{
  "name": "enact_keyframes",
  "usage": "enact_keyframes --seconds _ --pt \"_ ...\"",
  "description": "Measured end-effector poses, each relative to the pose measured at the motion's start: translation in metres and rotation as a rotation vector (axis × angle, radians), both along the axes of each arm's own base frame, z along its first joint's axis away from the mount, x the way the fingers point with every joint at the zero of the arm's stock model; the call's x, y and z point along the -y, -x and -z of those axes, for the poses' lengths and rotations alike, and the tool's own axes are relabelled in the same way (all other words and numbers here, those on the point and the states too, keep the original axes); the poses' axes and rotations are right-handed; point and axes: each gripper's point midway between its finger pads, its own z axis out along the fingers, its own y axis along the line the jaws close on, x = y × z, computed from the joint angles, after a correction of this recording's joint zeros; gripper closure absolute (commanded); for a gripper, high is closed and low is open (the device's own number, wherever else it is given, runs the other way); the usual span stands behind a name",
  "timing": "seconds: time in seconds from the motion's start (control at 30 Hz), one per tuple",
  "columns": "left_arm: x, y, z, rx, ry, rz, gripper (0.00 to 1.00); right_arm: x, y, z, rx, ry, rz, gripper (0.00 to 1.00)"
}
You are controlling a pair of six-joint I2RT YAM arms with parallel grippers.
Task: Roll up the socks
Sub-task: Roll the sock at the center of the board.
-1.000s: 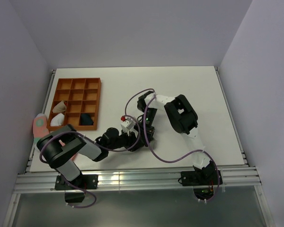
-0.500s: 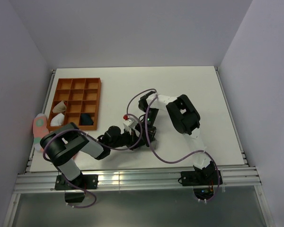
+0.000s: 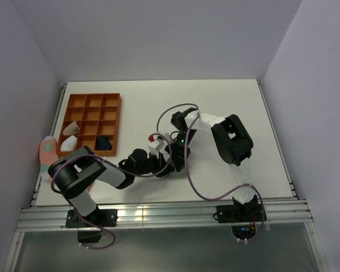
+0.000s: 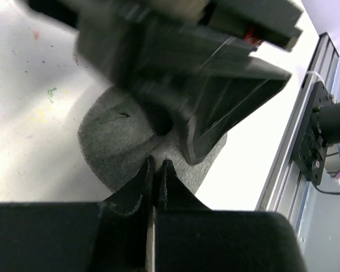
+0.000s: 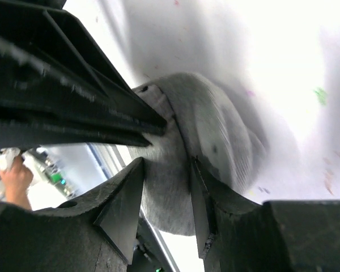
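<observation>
One of the socks, the grey sock (image 4: 116, 141), lies bunched on the white table near the front edge. My left gripper (image 4: 156, 163) is shut, its tips pinching the sock's near edge. The right gripper (image 5: 167, 161) comes from the opposite side. Its fingers (image 4: 215, 107) hang just above the left ones. A thick fold of the grey sock (image 5: 215, 130) fills the gap between the right jaws. In the top view both grippers meet over the sock and hide it. A dark navy bundle (image 3: 103, 143) sits in a near compartment of the tray.
An orange compartment tray (image 3: 68, 101) stands at the back left with two pale bundles (image 3: 70, 135) in it. A pink sock (image 3: 47, 150) lies left of the tray. The metal rail (image 4: 297, 141) of the table's front edge runs close by the grippers.
The right arm's elbow has swung to the right and its wrist has drawn back a little. The left wrist has crept right towards it. Both grippers stay together over the sock.
</observation>
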Motion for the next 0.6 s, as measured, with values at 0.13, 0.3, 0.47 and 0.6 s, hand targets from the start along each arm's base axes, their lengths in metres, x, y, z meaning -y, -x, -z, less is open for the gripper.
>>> enact_keyframes --seconds 0.13,0.3,0.47,0.6 --pt "0.003 -0.005 0.001 -0.016 -0.011 -0.017 1.00 0.009 -0.012 -0.006 0.055 -0.029 0.040 0.55" --pt "0.006 -0.007 0.002 -0.047 -0.027 -0.025 1.00 0.028 -0.031 -0.020 0.156 -0.072 0.099 0.54" --pt "0.012 -0.013 0.003 -0.086 -0.049 -0.040 1.00 0.047 -0.038 -0.031 0.250 -0.108 0.131 0.54" --pt "0.016 -0.016 0.004 -0.128 -0.071 -0.049 1.00 0.058 -0.033 -0.033 0.344 -0.126 0.134 0.51"
